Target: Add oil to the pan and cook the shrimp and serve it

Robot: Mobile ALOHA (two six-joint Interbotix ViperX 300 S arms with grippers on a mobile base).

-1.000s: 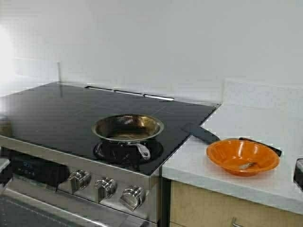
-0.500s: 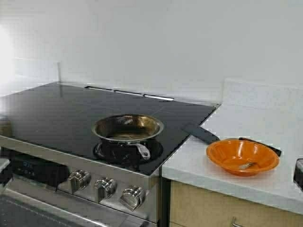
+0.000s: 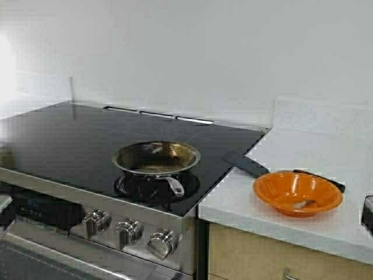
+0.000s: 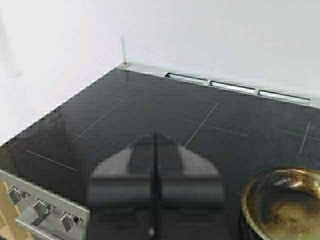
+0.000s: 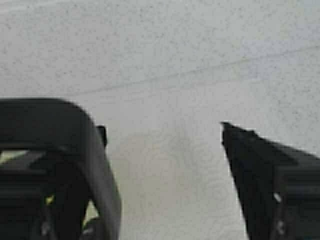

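The steel pan point(image 3: 156, 157) sits on the black cooktop point(image 3: 70, 137) with its short handle point(image 3: 175, 185) toward the knobs; its browned inside holds no shrimp. The small pale shrimp point(image 3: 303, 203) lies in the orange bowl point(image 3: 297, 192) on the white counter. My left gripper point(image 4: 154, 137) is shut and hovers over the cooktop, with the pan point(image 4: 285, 202) off to one side. My right gripper point(image 5: 163, 132) is open over bare counter. A black rounded part with yellow-green oil point(image 5: 50, 200) showing through it covers most of one finger.
A black spatula point(image 3: 249, 165) lies on the edge of the counter point(image 3: 303, 146) behind the bowl. Stove knobs point(image 3: 129, 232) line the front panel. A dark object point(image 3: 367, 213) is cut off at the right edge. A white wall backs the stove.
The whole scene has shifted very slightly to the left in the high view, so the robot has moved a little. Nothing on the stove or counter has moved.
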